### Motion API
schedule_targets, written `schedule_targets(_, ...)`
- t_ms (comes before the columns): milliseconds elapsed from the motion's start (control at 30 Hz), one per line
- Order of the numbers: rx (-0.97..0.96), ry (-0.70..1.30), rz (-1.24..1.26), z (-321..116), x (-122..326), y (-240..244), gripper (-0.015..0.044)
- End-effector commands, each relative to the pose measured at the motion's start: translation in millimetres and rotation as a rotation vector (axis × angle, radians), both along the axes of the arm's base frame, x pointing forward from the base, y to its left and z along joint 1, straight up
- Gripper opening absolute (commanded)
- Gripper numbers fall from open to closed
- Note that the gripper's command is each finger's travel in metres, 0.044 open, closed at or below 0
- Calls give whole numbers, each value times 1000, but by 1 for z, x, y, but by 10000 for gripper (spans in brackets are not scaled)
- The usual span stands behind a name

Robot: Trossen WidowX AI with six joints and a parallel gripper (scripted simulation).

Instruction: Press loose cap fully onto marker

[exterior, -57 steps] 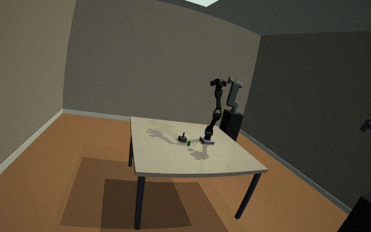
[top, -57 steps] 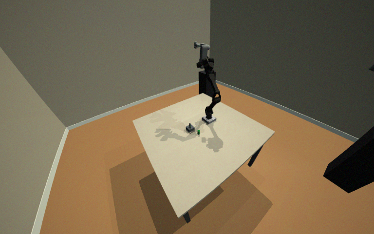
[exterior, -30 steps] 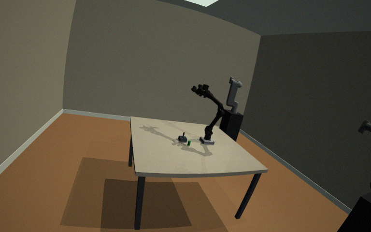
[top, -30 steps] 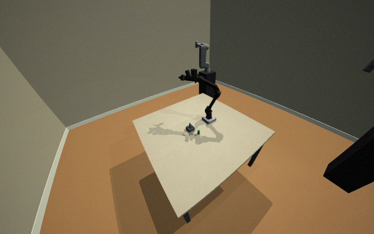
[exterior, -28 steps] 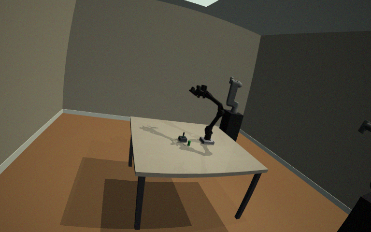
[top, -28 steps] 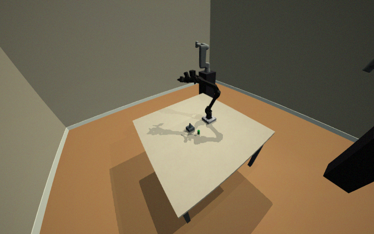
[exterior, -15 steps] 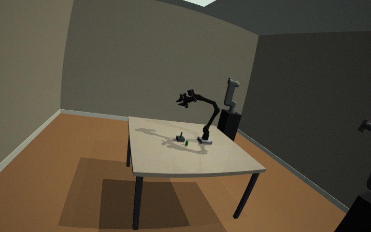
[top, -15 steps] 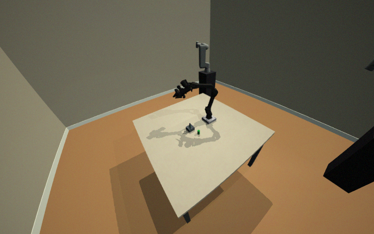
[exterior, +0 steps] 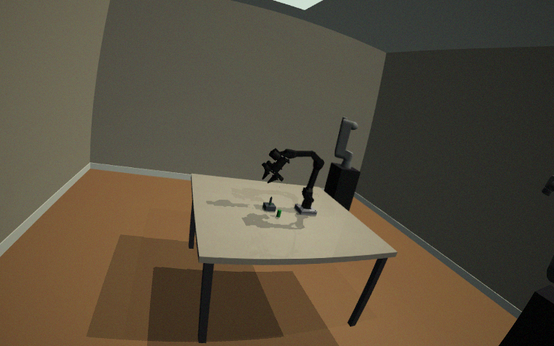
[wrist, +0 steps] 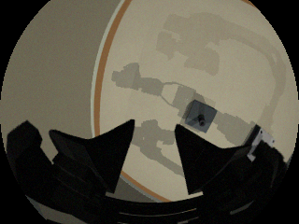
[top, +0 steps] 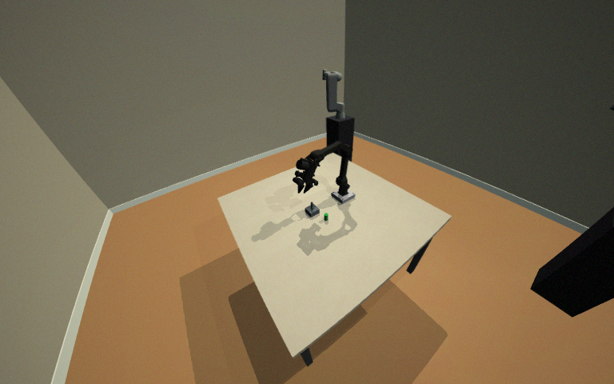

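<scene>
The grey holder block [top: 312, 211] [exterior: 269, 207] [wrist: 195, 112] stands on the table, with the dark marker [top: 311, 205] [exterior: 270, 200] [wrist: 202, 120] upright in it. The green cap [top: 325, 217] [exterior: 278, 213] stands upright on the table a little beside the block, apart from it. The cap does not show in the wrist view, where the right finger may hide it. My gripper [top: 302, 192] [exterior: 265, 180] [wrist: 155, 125] is open and empty, tilted downward, high above the table and the block.
The table [top: 289, 290] [exterior: 286, 244] carries my arm's base [top: 342, 196] [exterior: 305, 210], close to the block and cap. Arm shadows fall around them. A grey arm on a black pedestal [top: 339, 131] [exterior: 342, 183] stands behind the table. Another dark pedestal is at the far right.
</scene>
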State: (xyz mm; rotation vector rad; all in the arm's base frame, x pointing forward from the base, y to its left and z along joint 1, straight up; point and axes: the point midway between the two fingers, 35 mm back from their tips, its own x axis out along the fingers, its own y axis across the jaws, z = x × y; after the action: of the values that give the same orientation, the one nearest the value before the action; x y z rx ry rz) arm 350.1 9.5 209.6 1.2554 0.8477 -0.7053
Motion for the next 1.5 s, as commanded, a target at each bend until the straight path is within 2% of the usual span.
schedule_targets(0, 66, 161, -13, -34, -21, 46, 240)
schedule_targets(267, 49, 522, -138, -91, -95, 120, 240)
schedule_targets(500, 45, 529, -142, -94, -94, 119, 240)
schedule_targets(633, 45, 529, -142, -125, -93, 118, 240)
schedule_targets(867, 45, 529, -142, -140, -92, 118, 240)
schedule_targets(1467, 45, 529, -142, -165, -90, 119, 240)
